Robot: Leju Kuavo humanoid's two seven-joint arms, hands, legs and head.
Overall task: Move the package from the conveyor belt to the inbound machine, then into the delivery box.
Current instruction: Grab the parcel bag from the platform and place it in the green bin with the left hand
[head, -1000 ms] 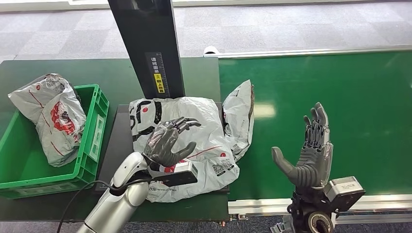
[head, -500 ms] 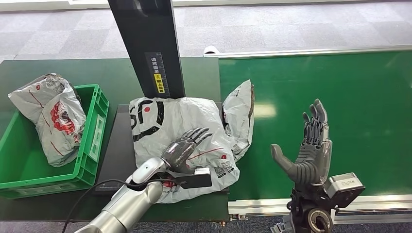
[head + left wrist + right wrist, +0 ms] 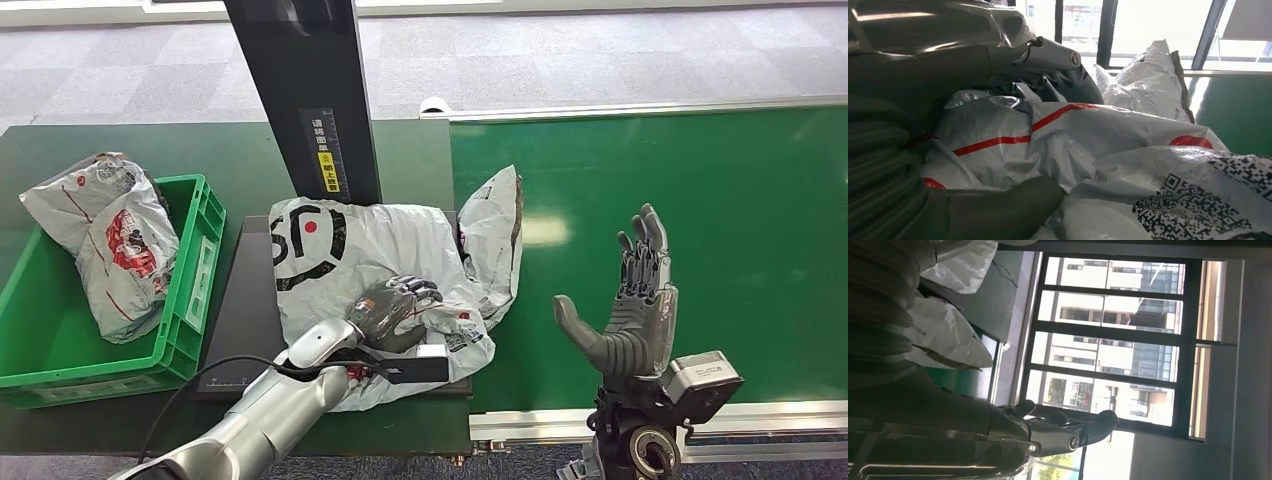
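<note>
A crumpled white package (image 3: 370,250) with red and black print lies on the black scale plate (image 3: 240,300) of the inbound machine, one end lapping onto the green conveyor belt (image 3: 700,170). My left hand (image 3: 392,310) sits on the package's near right part with fingers curled into the plastic. In the left wrist view the fingers (image 3: 1048,55) bend over a fold of the package (image 3: 1108,145) and the thumb (image 3: 998,210) lies under it. My right hand (image 3: 630,310) stands upright and open over the belt's near edge, holding nothing; its fingers (image 3: 1048,432) are spread.
The machine's black column (image 3: 305,90) rises behind the package. A green delivery box (image 3: 190,290) stands at the left with another white and red package (image 3: 110,240) leaning in it. The belt's metal rail (image 3: 520,420) runs along the near side.
My left hand came down onto the package, then curled its fingers from spread flat into the plastic. The right hand stayed almost still.
</note>
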